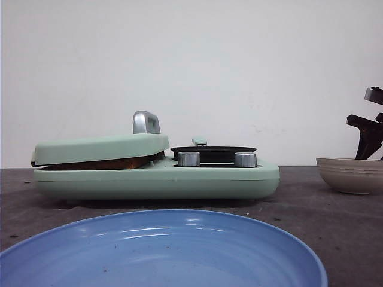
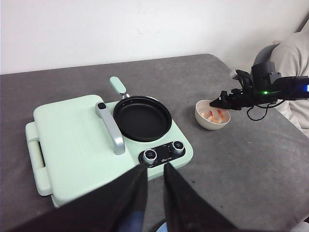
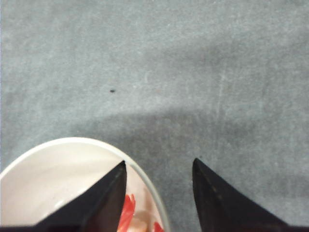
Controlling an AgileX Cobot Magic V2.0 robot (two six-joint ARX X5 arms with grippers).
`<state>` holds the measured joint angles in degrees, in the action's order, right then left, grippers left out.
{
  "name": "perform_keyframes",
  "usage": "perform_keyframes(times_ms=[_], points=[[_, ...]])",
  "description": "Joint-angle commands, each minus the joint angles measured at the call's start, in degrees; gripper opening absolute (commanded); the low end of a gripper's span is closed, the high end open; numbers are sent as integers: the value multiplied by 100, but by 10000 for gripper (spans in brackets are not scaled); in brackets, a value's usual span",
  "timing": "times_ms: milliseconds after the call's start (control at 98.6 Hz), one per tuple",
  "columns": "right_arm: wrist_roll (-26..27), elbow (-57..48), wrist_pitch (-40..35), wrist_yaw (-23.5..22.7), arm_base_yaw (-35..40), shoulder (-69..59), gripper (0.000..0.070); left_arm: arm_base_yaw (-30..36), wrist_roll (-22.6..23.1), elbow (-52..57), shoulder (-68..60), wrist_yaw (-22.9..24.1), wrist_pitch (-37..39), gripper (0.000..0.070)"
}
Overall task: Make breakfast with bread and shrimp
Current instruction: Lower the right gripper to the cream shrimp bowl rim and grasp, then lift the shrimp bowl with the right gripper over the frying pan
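The bread [image 1: 102, 163] shows only as a brown crust edge under the nearly closed lid [image 1: 102, 147] of the mint-green breakfast maker [image 2: 77, 145]. Orange-pink shrimp [image 2: 215, 115] lie in a beige bowl [image 1: 350, 174] to the right of it. My right gripper [image 3: 159, 163] hangs open just above the bowl's rim [image 3: 149, 188], one finger over the shrimp [image 3: 128, 212] and the other outside the bowl. My left gripper [image 2: 154, 166] sits high in front of the appliance's knobs, open by a narrow gap, holding nothing.
An empty black pan [image 2: 142, 117] sits on the appliance's right half behind two knobs [image 1: 188, 158]. A large blue plate [image 1: 161, 245] lies at the table's front edge. A person in beige [image 2: 297, 72] sits beyond the right arm [image 2: 270, 89].
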<state>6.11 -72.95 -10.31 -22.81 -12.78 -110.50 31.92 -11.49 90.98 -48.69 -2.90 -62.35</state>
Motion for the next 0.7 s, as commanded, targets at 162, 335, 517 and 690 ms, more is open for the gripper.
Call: perform_keyframes(times_ms=[162,335,517,690], points=[[-81,-109,105,-302,-11,-146,211,35,-63,131,-37,20,63,4],[-96,-109,87,-376,-11,-157,210,35,-129,131,-37,17,61,4],[-92,-109,-35,-387,-11,-229,210,35,-173,131,-37,15,61,4],[-70,-109,-63,-420,-11,-264,200,35,-315,131,-35,15,57,4]])
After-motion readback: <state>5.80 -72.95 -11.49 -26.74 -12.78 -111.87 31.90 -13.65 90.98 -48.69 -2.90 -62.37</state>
